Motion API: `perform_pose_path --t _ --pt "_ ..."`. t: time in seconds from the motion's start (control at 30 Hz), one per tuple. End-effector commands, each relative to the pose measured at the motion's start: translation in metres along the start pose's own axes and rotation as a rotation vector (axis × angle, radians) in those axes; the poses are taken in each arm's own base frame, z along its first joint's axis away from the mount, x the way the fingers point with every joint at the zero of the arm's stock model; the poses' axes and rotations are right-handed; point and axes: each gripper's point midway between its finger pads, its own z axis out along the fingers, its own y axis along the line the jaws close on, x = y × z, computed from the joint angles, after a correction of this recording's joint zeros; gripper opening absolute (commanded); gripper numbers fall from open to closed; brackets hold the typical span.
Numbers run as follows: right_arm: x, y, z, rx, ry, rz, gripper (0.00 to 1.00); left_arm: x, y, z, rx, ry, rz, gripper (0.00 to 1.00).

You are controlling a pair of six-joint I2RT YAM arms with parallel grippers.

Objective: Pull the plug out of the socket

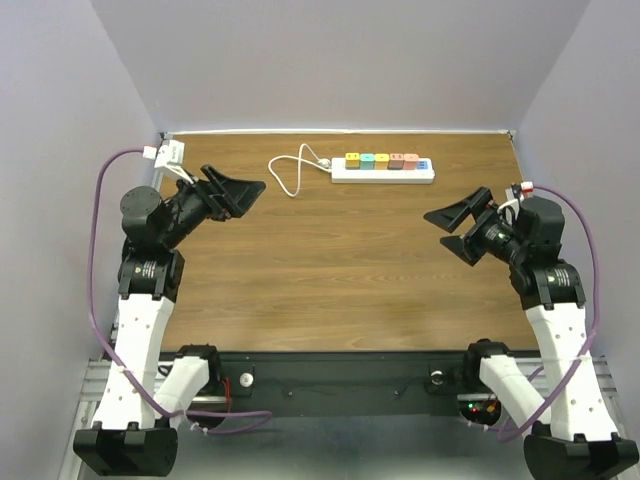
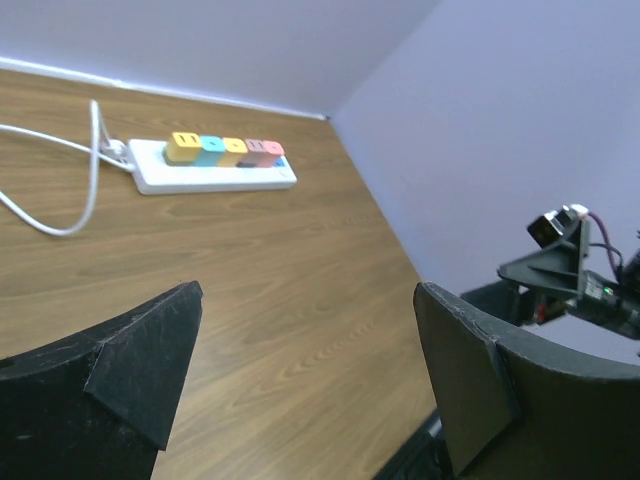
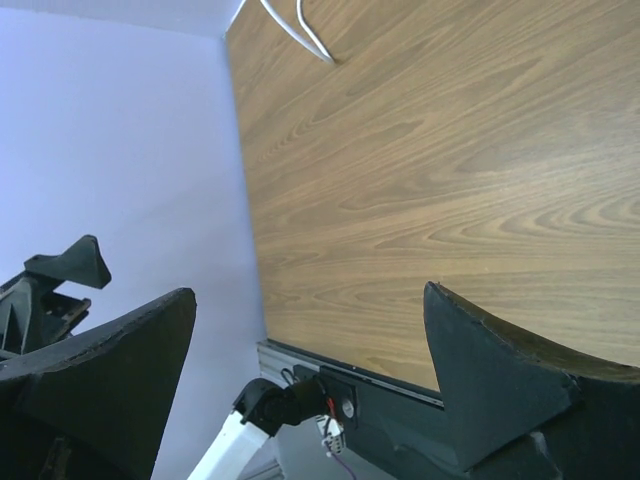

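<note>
- Socket: a long white strip lying flat at the far edge of the table, a little right of centre and parallel to the back wall. It is well apart from both grippers.
- Outlet row: coloured blocks run along the top of the strip, yellow, teal, yellow and two pinkish, with a blue patch at the right end. In the left wrist view the blocks stand raised above the white body. Whether any of them is a plug seated in an outlet cannot be told at this size.
- Cord: white, leaving the strip's left end and lying in a loose loop on the wood to the left. Part of the loop shows at the top of the right wrist view.
- Left gripper: held above the left side of the table and pointed toward the strip. Its jaws are spread wide with nothing between them, and bare wood shows in the gap in its own camera.
- Right gripper: held above the right side of the table, pointed inward. Its jaws are likewise spread and empty.
- Purple cable: one arcs along each arm.
</note>
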Motion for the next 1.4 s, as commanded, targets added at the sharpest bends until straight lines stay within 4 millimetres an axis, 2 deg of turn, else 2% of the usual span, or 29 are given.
perform_pose_path --t 0.0,0.1,0.13,0.17,0.2,0.27,0.37,0.4,0.47,0.5,0.57,0.6,0.67,0.7,0.73,0.83,0.87,0.9,0.93,1.03,1.13,1.23,1.27,1.3,1.33,1.37 --pt "-0.017 0.010 0.008 -0.025 -0.041 -0.047 1.00 -0.005 -0.035 -0.007 0.113 0.018 -0.007 0.99" --pt "-0.037 -0.005 0.025 0.058 -0.101 -0.035 1.00 -0.003 -0.038 -0.006 0.127 0.023 -0.028 0.99" --pt "-0.045 -0.013 0.031 0.097 -0.124 -0.029 1.00 0.004 -0.035 -0.003 0.135 0.037 -0.033 0.99" --pt "-0.060 -0.030 0.044 0.181 -0.174 0.020 1.00 0.007 -0.040 -0.002 0.171 0.050 -0.036 0.99" --pt "-0.065 -0.036 0.050 0.213 -0.183 0.046 1.00 0.010 -0.039 0.000 0.184 0.061 -0.046 0.99" --pt "-0.081 -0.029 0.068 0.167 -0.205 0.018 0.99 0.017 -0.042 0.002 0.217 0.093 -0.074 0.99" --pt "-0.105 -0.033 0.102 0.208 -0.194 -0.011 1.00 0.022 -0.044 0.006 0.238 0.122 -0.078 0.99" --pt "-0.116 -0.037 0.122 0.232 -0.170 -0.019 1.00 0.022 -0.044 0.007 0.238 0.125 -0.078 0.99" --pt "-0.126 -0.036 0.139 0.235 -0.148 -0.049 0.99 0.022 -0.045 0.008 0.237 0.125 -0.081 0.99" --pt "-0.134 -0.039 0.158 0.245 -0.128 -0.046 0.99 0.023 -0.044 0.009 0.232 0.125 -0.086 0.99" --pt "-0.143 -0.043 0.177 0.251 -0.108 -0.052 0.99 0.025 -0.046 0.010 0.233 0.132 -0.098 0.98" --pt "-0.154 -0.039 0.193 0.239 -0.100 -0.061 1.00 0.026 -0.044 0.012 0.227 0.133 -0.104 0.98" --pt "-0.164 -0.040 0.209 0.243 -0.101 -0.057 1.00 0.029 -0.043 0.013 0.220 0.134 -0.111 0.98" --pt "-0.170 -0.042 0.217 0.251 -0.109 -0.052 1.00 0.030 -0.042 0.015 0.213 0.133 -0.113 0.98" --pt "-0.178 -0.049 0.234 0.262 -0.108 -0.036 1.00 0.034 -0.038 0.016 0.206 0.139 -0.118 0.99" --pt "-0.184 -0.056 0.257 0.265 -0.100 0.044 1.00 0.041 -0.029 0.021 0.180 0.153 -0.138 0.98" --pt "-0.188 -0.052 0.262 0.254 -0.111 0.094 1.00 0.042 -0.028 0.022 0.181 0.159 -0.139 0.98" --pt "-0.189 -0.064 0.274 0.272 -0.105 0.114 1.00 0.044 -0.026 0.024 0.176 0.167 -0.143 0.97" --pt "-0.195 -0.066 0.283 0.273 -0.114 0.115 1.00 0.044 -0.025 0.025 0.173 0.168 -0.142 0.96" --pt "-0.218 -0.068 0.289 0.302 -0.195 0.064 1.00 0.044 -0.023 0.024 0.162 0.157 -0.135 0.96" --pt "-0.249 -0.064 0.286 0.323 -0.306 0.028 1.00 0.048 -0.020 0.022 0.149 0.161 -0.130 0.96" --pt "-0.269 -0.058 0.289 0.312 -0.355 -0.007 0.93 0.059 -0.012 0.021 0.127 0.184 -0.145 0.96" --pt "-0.281 -0.068 0.286 0.322 -0.373 -0.003 0.89 0.061 -0.009 0.020 0.121 0.188 -0.149 0.96" --pt "-0.288 -0.061 0.287 0.299 -0.376 -0.015 0.76 0.063 -0.009 0.020 0.122 0.192 -0.151 0.96" --pt "-0.289 -0.065 0.291 0.300 -0.367 -0.021 0.64 0.064 -0.008 0.020 0.119 0.195 -0.154 0.96" --pt "-0.287 -0.080 0.300 0.315 -0.345 -0.023 0.51 0.065 -0.007 0.021 0.119 0.198 -0.154 0.96"
